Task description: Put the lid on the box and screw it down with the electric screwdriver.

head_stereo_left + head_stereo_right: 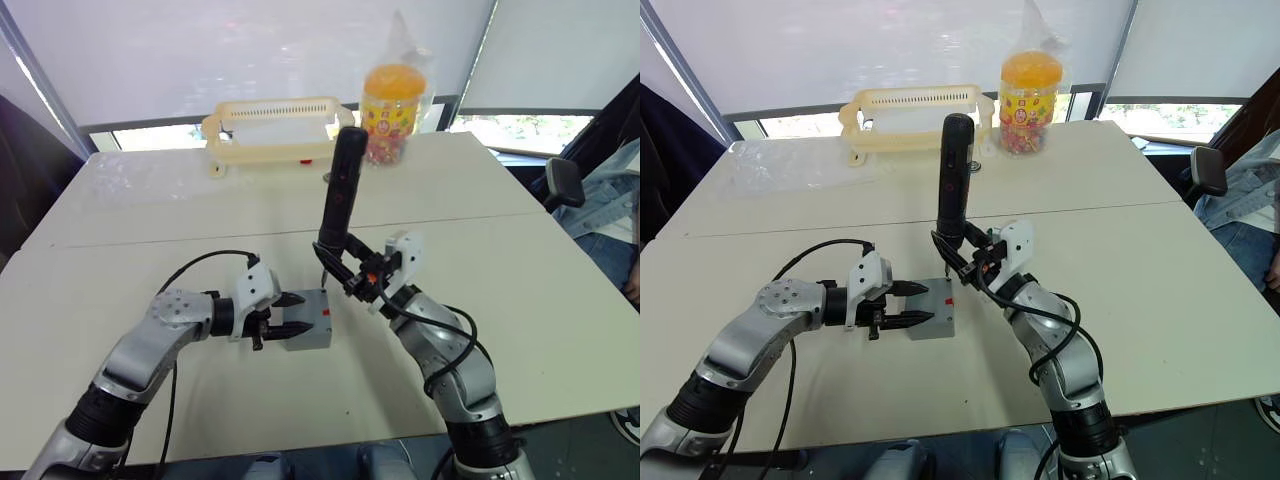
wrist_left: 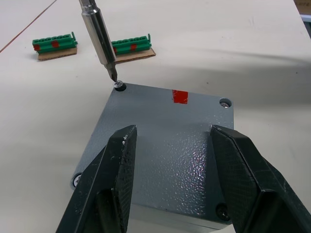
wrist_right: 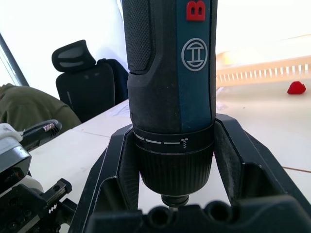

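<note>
Behind the pale table (image 1: 560, 300) sit a cream basket (image 1: 275, 125) and an orange-lidded jar (image 1: 392, 112), well apart from your work, so the hazards are all up close. You have the lid (image 2: 160, 155) already seated on the box (image 1: 308, 322), which rests near the front middle of the table, and the electric screwdriver (image 1: 340, 195) stands tilted above it, its bit (image 2: 111, 73) touching the screw (image 2: 118, 85) in one corner. Your right gripper (image 1: 362, 272) is clamped around the tool's body. Your left gripper (image 1: 288, 327) has its fingers apart, reaching over the top of the box; from the left wrist view you seem to be steadying it, though I cannot tell whether the pads actually press on it. That is my main worry: if the hold is loose, the driver's torque could spin or slide the box, and the bit would probably jump out of the screw head. The tilt of the tool adds to that risk, since an angled bit may cam out or cross-thread the screw. Two green connector strips (image 2: 95, 46) lie just beyond the corner being worked on; a skidding bit could knock them. The other corner screws look seated, though I cannot confirm that they are tight.
</note>
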Controlling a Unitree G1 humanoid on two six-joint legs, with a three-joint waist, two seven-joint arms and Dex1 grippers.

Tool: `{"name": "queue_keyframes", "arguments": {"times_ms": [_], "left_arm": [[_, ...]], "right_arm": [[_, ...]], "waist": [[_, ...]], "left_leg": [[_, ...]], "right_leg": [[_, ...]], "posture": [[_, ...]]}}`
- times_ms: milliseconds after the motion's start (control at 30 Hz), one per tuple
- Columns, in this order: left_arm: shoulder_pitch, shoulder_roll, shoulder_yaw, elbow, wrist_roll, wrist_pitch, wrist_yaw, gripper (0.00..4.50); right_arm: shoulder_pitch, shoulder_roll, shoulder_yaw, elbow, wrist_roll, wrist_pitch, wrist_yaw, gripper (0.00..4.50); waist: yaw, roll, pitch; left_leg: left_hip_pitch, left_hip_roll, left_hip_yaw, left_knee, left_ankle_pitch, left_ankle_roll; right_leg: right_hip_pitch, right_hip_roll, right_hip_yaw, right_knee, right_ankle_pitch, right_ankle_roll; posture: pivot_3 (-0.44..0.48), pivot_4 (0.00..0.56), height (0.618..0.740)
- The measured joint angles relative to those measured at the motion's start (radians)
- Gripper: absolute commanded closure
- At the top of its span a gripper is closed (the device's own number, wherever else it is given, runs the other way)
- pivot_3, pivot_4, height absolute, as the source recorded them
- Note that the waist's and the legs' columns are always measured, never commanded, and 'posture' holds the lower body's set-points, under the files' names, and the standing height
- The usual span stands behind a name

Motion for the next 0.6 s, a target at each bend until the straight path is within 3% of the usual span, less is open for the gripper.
{"name": "queue_keyframes", "arguments": {"times_ms": [600], "left_arm": [[0.008,0.001,0.006,-0.002,0.0,0.0,0.002,2.07]], "right_arm": [[0.022,-0.004,0.005,0.001,-0.011,-0.006,0.012,2.76]], "waist": [[-0.001,0.0,0.0]], "left_leg": [[0.0,0.0,0.0,0.0,0.0,0.0]], "right_leg": [[0.0,0.0,0.0,0.0,0.0,0.0]], "posture": [[0.0,0.15,0.74]]}}
